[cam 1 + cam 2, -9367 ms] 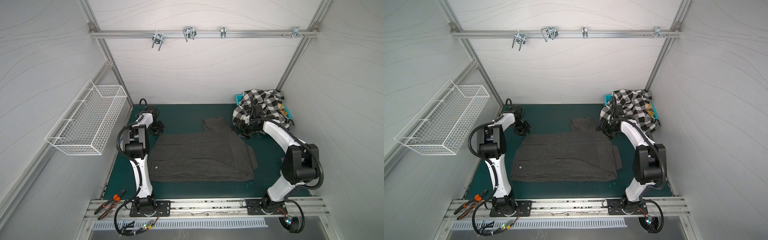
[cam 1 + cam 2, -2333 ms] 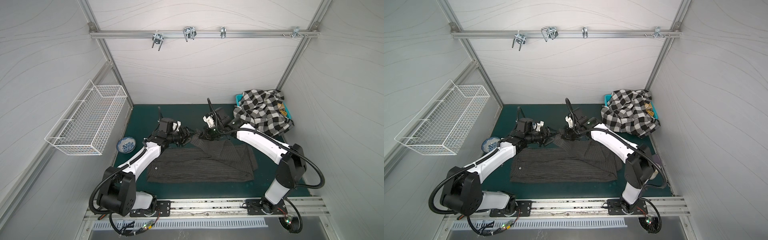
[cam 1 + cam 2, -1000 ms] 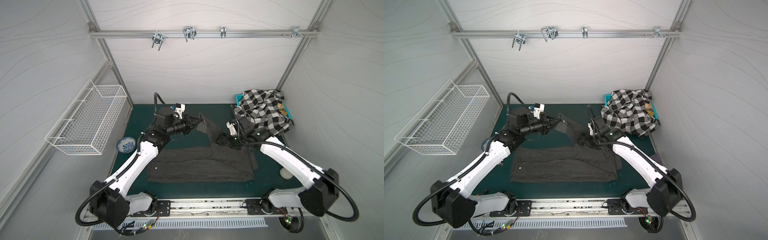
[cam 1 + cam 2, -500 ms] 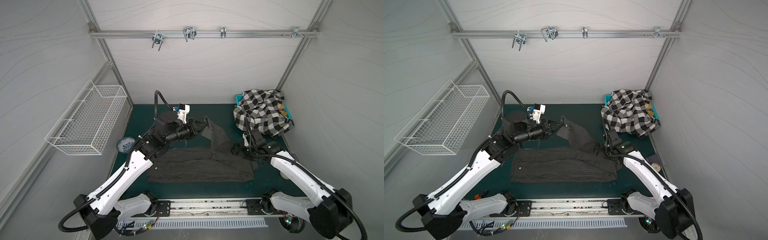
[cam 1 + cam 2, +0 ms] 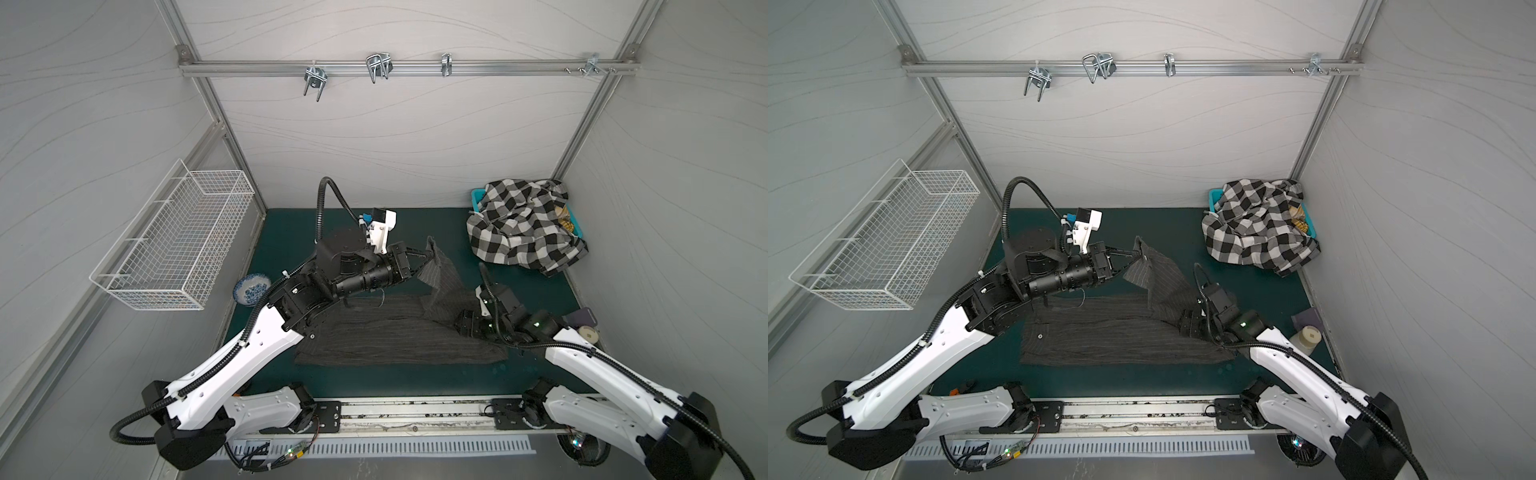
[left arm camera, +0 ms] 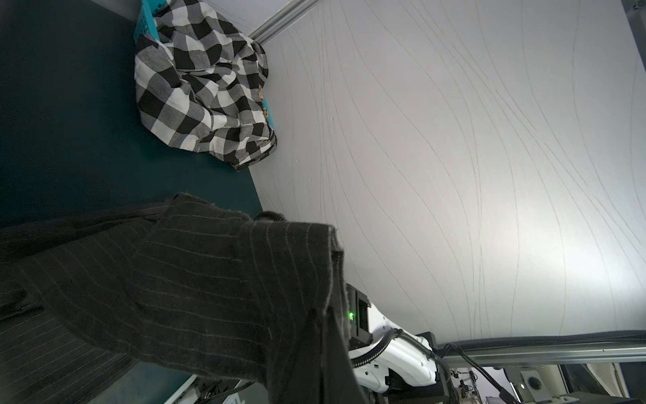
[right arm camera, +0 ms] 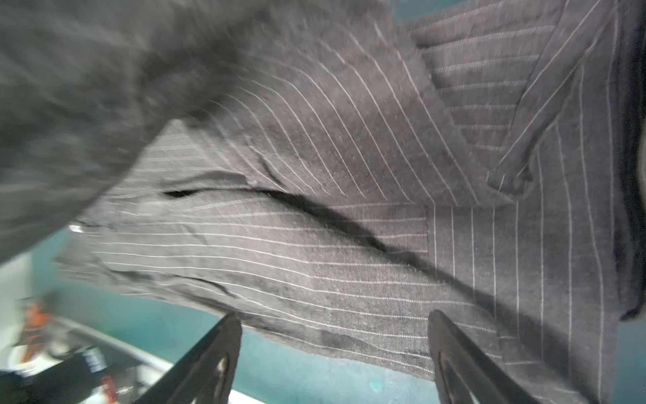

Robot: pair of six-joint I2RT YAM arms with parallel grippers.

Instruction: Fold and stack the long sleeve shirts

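Both top views: left gripper shut on raised sleeve of striped shirt. Right gripper jaws wide, over shirt. Checked shirt on basket.

A dark green mat covers the table. Off its 9 o'clock edge a white wire basket hangs on the side wall. Near it, at about 9 o'clock on the mat, sits a small blue-and-white patterned bowl. In the 1 o'clock corner a teal plastic basket shows only its rim, with something yellowish inside. At 3 o'clock a cream round spool stands just beside a flat purple-grey piece. High at 12 o'clock an aluminium rail carries metal hooks.
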